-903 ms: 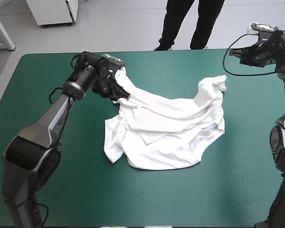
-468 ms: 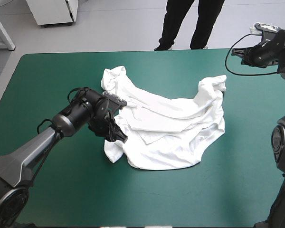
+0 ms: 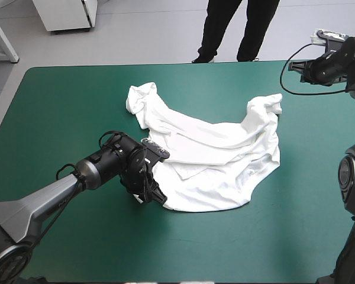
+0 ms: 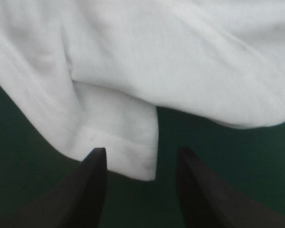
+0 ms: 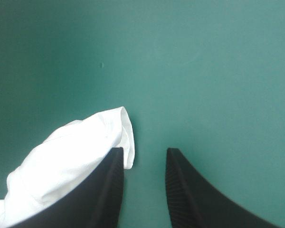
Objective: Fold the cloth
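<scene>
table (image 3: 59,106) with teal-green cover (image 3: 284,236), white T-shirt (image 3: 219,160) lying rumpled, partly spread, near its middle

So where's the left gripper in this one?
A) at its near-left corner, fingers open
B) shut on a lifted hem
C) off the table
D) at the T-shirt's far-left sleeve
A: the left gripper sits at the near-left corner of the T-shirt; its wrist view shows the fingers apart, a hemmed corner just ahead.
</scene>
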